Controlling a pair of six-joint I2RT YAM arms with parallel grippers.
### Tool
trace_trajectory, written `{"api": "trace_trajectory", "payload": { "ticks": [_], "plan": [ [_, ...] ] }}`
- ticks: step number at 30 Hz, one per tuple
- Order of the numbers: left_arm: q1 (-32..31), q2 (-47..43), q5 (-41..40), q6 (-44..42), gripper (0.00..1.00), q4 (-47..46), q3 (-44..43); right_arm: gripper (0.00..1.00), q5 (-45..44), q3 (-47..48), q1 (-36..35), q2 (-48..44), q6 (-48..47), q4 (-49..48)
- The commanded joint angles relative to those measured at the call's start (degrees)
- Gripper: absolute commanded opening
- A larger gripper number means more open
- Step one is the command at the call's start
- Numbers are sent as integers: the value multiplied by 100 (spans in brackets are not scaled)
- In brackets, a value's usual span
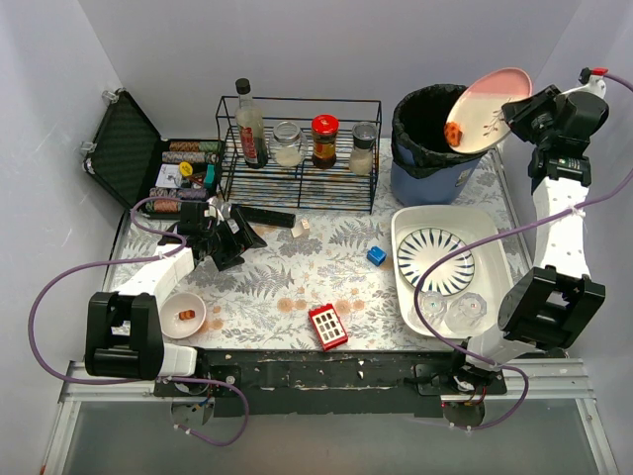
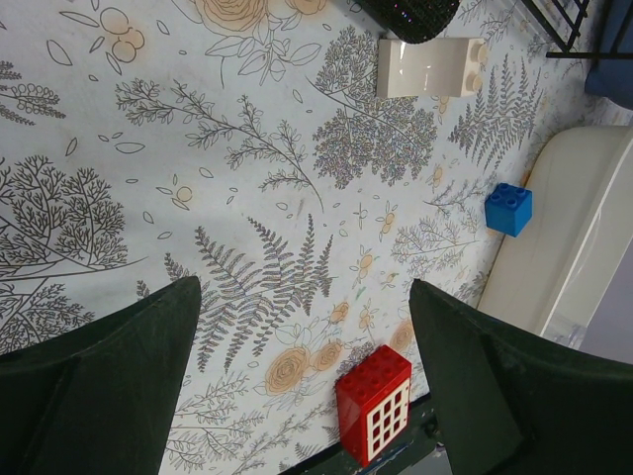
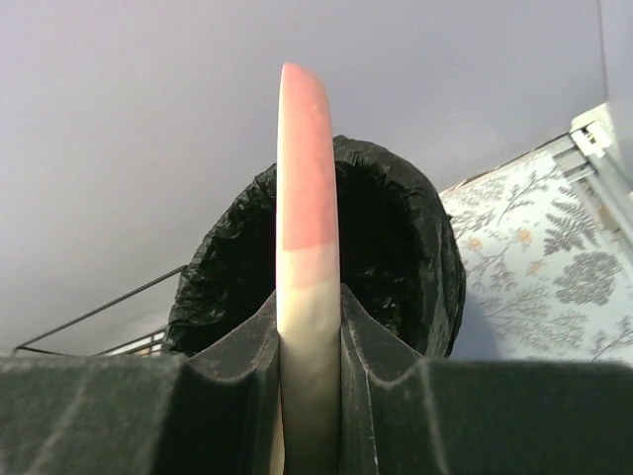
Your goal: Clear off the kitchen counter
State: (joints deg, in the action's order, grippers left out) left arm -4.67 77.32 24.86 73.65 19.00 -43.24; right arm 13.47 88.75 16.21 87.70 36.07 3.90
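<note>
Over the bin (image 1: 420, 111), right claw (image 1: 512, 111) gripping pink plate (image 1: 490, 101), left claw (image 2: 305, 292) wide above kitchen counter (image 1: 331, 255), jar labels (image 1: 324, 150) illegible

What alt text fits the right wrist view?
The right gripper clamps a pink plate, seen edge-on. Behind it sits a black-lined trash bin, with the patterned kitchen counter at right.

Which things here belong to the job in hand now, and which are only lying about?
In the job: counter; pink plate, gripped by the right tool and tilted over the bin; orange scrap on it.
Lying about, untouched: red brick, blue brick, white brick, wire rack, open case. The left tool is open, holding nothing.
</note>
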Motion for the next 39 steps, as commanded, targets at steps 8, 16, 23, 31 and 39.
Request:
{"api": "trace_trajectory", "payload": {
  "ticks": [8, 16, 23, 31, 39],
  "plan": [
    [27, 37, 124, -78, 87, -72, -158, 1, -644, 836, -276, -456, -1005, -1032],
    [27, 11, 89, -96, 87, -64, -149, 1, -1706, 1337, -1144, -148, -2611, -1181],
    [27, 20, 80, -131, 87, -46, -149, 1, -2902, 1443, -2261, 168, -4616, -1779],
    [27, 38, 45, -166, 86, -28, -114, 1, -3404, 1487, -2377, 336, -5242, -1946],
    [27, 99, 80, -149, 87, -64, -123, 1, -3097, 1645, -2385, -68, -4234, -1569]
  ]
}}
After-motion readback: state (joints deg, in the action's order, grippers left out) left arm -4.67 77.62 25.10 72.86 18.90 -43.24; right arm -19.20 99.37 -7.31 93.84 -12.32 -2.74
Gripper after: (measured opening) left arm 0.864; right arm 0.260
